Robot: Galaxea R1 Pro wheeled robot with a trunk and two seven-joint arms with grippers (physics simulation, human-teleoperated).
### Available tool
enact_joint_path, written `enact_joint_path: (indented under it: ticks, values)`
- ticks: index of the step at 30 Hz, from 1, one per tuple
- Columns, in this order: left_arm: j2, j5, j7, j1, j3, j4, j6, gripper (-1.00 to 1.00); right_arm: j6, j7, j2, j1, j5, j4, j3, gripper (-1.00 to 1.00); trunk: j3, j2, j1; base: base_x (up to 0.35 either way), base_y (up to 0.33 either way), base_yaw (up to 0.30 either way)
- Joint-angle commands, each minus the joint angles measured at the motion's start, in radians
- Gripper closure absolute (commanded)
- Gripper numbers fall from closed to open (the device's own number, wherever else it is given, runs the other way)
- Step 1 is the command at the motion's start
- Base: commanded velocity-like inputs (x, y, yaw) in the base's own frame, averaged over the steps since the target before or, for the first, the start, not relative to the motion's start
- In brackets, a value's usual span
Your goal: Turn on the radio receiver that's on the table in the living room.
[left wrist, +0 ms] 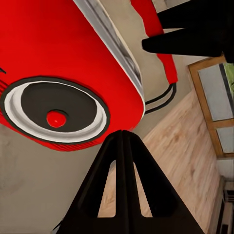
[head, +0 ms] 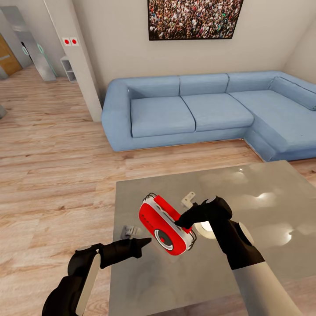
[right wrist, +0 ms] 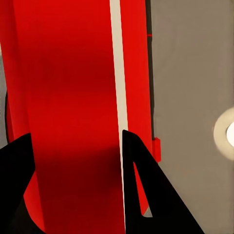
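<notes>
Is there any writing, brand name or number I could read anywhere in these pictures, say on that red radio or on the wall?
None can be read.
Radio receiver: small dark marks on its red side, too blurred to read; its dial bears no text.
Wall plate with two red dots: no lettering.
Framed crowd photo: no legible words.

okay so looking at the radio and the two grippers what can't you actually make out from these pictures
- Radio receiver, head view: its far side is hidden behind its own body and the right gripper.
- Right wrist view: the radio's ends are cut off by the frame.
- Left gripper, left wrist view: closed fingers near the dial; contact cannot be told.
</notes>
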Motion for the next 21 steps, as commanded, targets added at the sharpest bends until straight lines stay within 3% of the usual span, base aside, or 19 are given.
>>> enact_joint_path:
  ticks: [1,12,21]
  values:
    - [0.001,-0.002,0.007,0.0,0.0,0.0,0.0,1.0,0.002,-0.001,0.0,0.0,-0.005,0.0,0.0,1.0,0.0,0.0,0.0,0.0,0.0,0.0]
    - [0.015,-0.032,0.029,-0.031,0.005,0.013,0.0,1.0,0.001,-0.002,0.0,0.0,-0.005,0.002,0.0,1.0,0.0,0.0,0.0,0.0,0.0,0.0]
    - [0.017,-0.035,0.051,-0.051,0.006,0.086,-0.007,1.0,-0.002,0.002,-0.001,0.0,-0.006,0.002,0.0,1.0,0.0,0.0,0.0,0.0,0.0,0.0]
